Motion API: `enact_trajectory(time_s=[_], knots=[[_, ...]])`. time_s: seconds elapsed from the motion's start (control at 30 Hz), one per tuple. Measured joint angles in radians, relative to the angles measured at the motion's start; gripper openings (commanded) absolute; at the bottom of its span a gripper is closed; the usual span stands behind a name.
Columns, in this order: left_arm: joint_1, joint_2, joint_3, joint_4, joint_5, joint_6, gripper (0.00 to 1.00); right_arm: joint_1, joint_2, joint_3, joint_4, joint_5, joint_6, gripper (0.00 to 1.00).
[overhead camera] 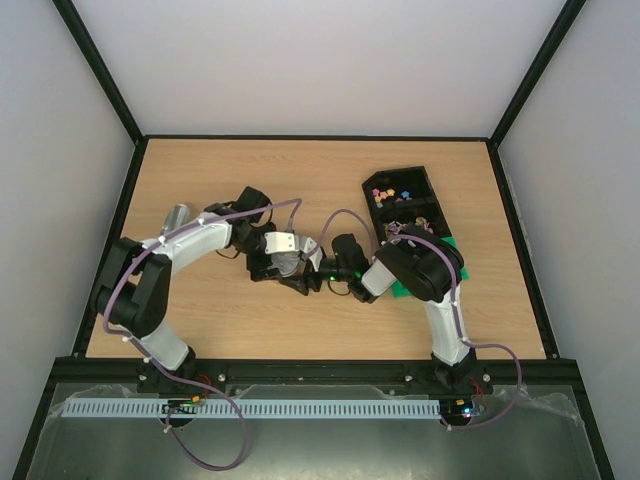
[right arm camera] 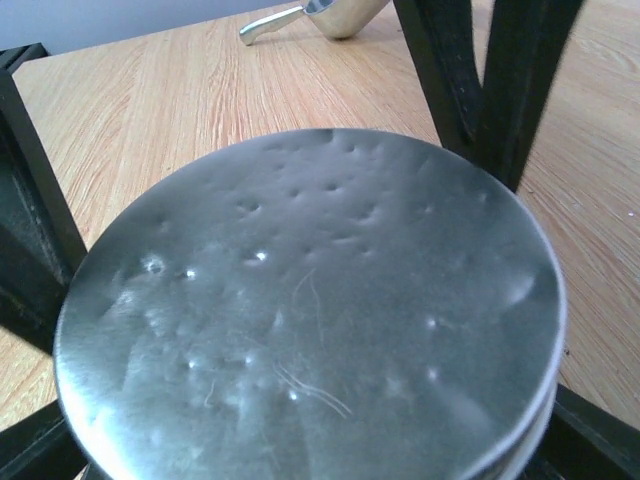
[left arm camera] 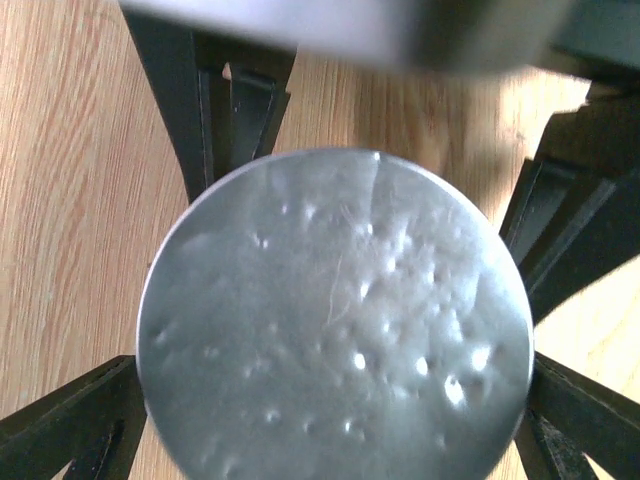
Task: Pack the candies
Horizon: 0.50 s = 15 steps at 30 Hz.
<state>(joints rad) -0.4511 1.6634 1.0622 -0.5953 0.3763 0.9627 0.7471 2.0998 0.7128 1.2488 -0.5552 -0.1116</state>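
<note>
A round dented metal tin (overhead camera: 287, 263) sits at the table's middle between both arms. One end of it fills the left wrist view (left arm camera: 335, 320) and the other end the right wrist view (right arm camera: 310, 320). My left gripper (left arm camera: 330, 440) has its fingers (left arm camera: 70, 420) against the tin's sides, shut on it. My right gripper (right arm camera: 320, 450) has its fingers (right arm camera: 600, 430) against the tin from the opposite side, also shut on it. Each wrist view shows the other gripper's black fingers behind the tin. The candies (overhead camera: 385, 190), tiny bright mixed-colour pieces, lie in a black tray (overhead camera: 425, 180) at the back right.
A metal scoop (overhead camera: 178, 215) lies on the wood table at the left, also in the right wrist view (right arm camera: 320, 15). A green item (overhead camera: 450, 245) lies under the right arm beside the tray. Black frame rails edge the table.
</note>
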Motion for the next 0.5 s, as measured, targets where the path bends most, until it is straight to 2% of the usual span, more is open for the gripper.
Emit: enact_trajectory(time_s=[0.2, 0.37, 0.5], knots=[[0.027, -0.098, -0.078, 0.026, -0.038, 0.0, 0.99, -0.001, 0.0, -0.002, 0.0, -0.017, -0.001, 0.54], [0.084, -0.235, -0.158, 0.087, -0.018, -0.099, 0.99, -0.001, 0.0, -0.002, 0.003, -0.016, 0.011, 0.53], [0.057, -0.344, -0.256, 0.134, -0.01, -0.172, 0.84, -0.001, 0.0, -0.002, 0.005, -0.014, 0.021, 0.53]])
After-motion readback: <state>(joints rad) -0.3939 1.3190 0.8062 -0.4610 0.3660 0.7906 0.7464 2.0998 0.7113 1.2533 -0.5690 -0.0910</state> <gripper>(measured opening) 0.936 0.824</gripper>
